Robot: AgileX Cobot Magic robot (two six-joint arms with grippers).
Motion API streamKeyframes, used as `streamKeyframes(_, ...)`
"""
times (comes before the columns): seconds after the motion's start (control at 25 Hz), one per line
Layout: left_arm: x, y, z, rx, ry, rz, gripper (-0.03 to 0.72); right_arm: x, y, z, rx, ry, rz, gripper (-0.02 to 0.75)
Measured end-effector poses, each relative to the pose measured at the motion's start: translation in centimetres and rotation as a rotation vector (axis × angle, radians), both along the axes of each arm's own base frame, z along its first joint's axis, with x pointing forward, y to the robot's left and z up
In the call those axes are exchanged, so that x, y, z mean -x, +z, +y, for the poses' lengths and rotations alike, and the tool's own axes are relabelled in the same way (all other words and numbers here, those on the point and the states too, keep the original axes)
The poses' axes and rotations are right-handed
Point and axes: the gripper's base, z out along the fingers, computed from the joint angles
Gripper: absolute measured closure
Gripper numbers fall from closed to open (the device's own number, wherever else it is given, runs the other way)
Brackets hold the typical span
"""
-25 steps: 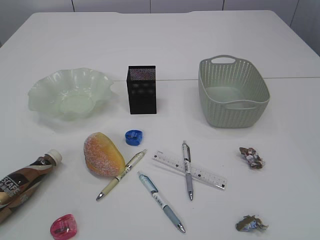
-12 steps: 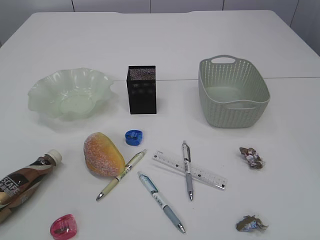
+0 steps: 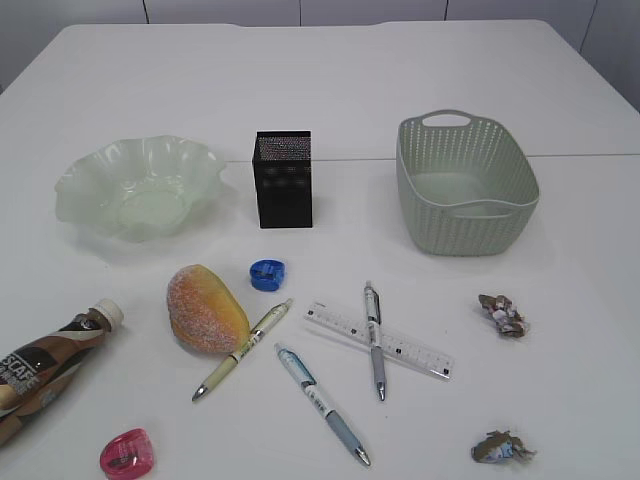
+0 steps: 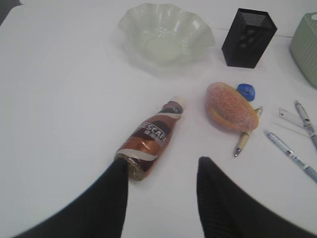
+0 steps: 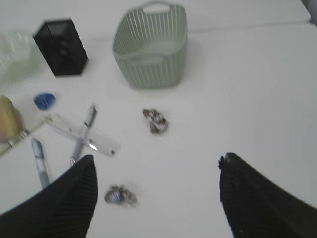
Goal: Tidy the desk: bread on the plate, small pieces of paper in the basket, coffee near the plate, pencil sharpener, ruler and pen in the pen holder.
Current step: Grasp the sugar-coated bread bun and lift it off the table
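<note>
**Q:** Bottle and gripper: how do they lie, working from the near edge outward?

**A:** In the left wrist view, the left gripper (image 4: 161, 196) fills the bottom centre of the frame, its two dark fingers (image 4: 106, 208) parted to a moderate gap and holding nothing. Just beyond the left finger lies the coffee bottle (image 4: 151, 140) on its side. Its base is at that fingertip; its cap points toward the upper right of the frame. The long axis thus runs on a slant away from the gripper, not across the gap.

**Q:** Which arm is nearer?

**A:** The left, by judgement. In the exterior view the bottle sits at the lower left edge, far from the right side. The right gripper (image 5: 156, 196) stands wide and empty at the bottom of its own view, above two paper scraps: one (image 5: 120, 195) low in the frame, another (image 5: 156, 120) at the centre.

**Q:** And farther out?

**A:** The bread (image 4: 231, 106) lies right of the bottle's cap, a pen (image 4: 246, 139) touching its lower edge and a blue sharpener (image 4: 246, 91) at its upper edge. Beyond, at the upper centre, is the plate (image 4: 148, 20), empty; the pen holder (image 4: 248, 30) stands to its right. The bottle's destination therefore lies along the direction its cap points, past the bread's left side.
</note>
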Motion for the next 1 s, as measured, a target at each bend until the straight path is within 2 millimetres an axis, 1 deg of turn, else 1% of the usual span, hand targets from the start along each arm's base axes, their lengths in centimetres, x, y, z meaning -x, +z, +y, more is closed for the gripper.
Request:
streamKeyframes(0.08,-0.1,0.2,-0.3,0.028,-0.017,-0.013,0.342,-0.2,0.7,0.2,-0.04,0.008,-0.071,0.173)
streamKeyframes(0.16,-0.2,1.0,-0.5,0.056,-0.031,-0.052,0.337,-0.7,0.9,0.3,-0.06,0.01,-0.061,0.173)
streamKeyframes(0.24,-0.7,2.0,-0.6,0.073,-0.036,-0.073,0.336,-2.0,1.2,0.4,-0.087,0.011,-0.029,0.173)
streamKeyframes(0.32,-1.7,3.0,-0.6,0.081,-0.031,-0.079,0.335,-3.6,1.7,0.6,-0.129,0.012,-0.021,0.173)
streamKeyframes(0.4,-3.3,3.7,-0.6,0.084,-0.026,-0.044,0.333,-5.4,2.2,0.6,-0.172,0.006,-0.031,0.173)
streamKeyframes(0.48,-5.0,4.1,-0.6,0.087,-0.019,-0.004,0.332,-7.3,2.6,0.6,-0.192,-0.007,-0.005,0.173)
streamKeyframes(0.6,-8.2,4.1,-0.6,0.092,-0.004,0.051,0.331,-9.8,3.0,0.6,-0.189,-0.02,0.076,0.173)
streamKeyframes(0.72,-11.5,3.7,-0.7,0.107,0.006,0.133,0.328,-12.2,3.3,0.6,-0.16,-0.016,0.156,0.173)
streamKeyframes(0.84,-14.0,4.1,-0.9,0.135,0.003,0.21,0.328,-14.6,3.5,0.6,-0.141,-0.006,0.25,0.173)
streamKeyframes(1.0,-16.8,6.1,-1.3,0.176,-0.015,0.268,0.327,-17.4,3.9,0.8,-0.115,0.027,0.406,0.173)
